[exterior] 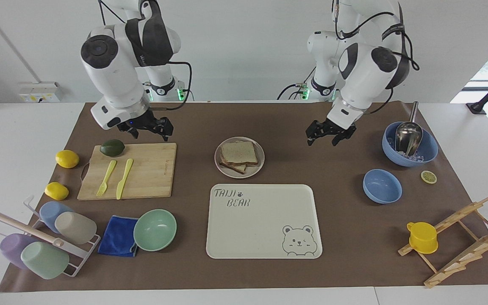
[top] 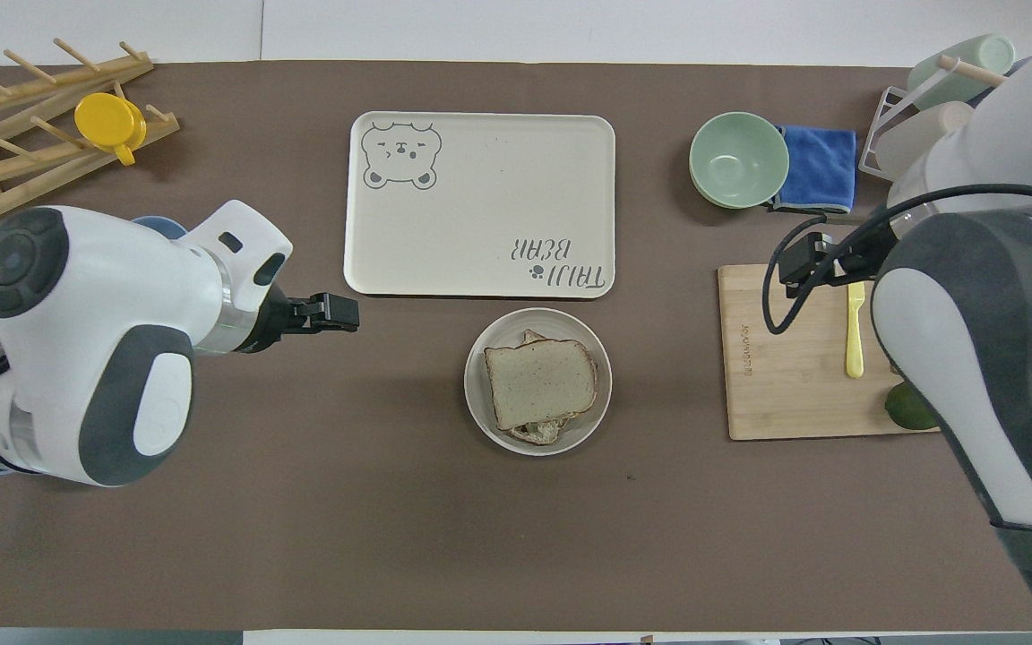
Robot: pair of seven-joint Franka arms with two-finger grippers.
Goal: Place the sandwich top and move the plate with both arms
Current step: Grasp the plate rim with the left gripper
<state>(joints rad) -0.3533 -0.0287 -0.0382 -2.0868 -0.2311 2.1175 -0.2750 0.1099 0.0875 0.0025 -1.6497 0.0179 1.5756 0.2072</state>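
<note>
The sandwich top (exterior: 238, 151) lies flat on a lower slice on the small round plate (exterior: 259, 166), which sits just nearer the robots than the tray. In the overhead view the bread (top: 541, 381) covers most of the plate (top: 480, 408). My right gripper (exterior: 148, 132) is open and empty, raised over the cutting board, well clear of the plate. My left gripper (exterior: 328, 139) is open and empty, over the bare mat between the plate and the ice bowl; it also shows in the overhead view (top: 341, 313).
The cream Taiji Bear tray (exterior: 265, 220) lies beside the plate, farther from the robots. A cutting board (exterior: 151, 169) with a fork, a knife and an avocado sits toward the right arm's end. An ice bowl (exterior: 428, 148) with a scoop and a small blue bowl (exterior: 381, 185) sit toward the left arm's end.
</note>
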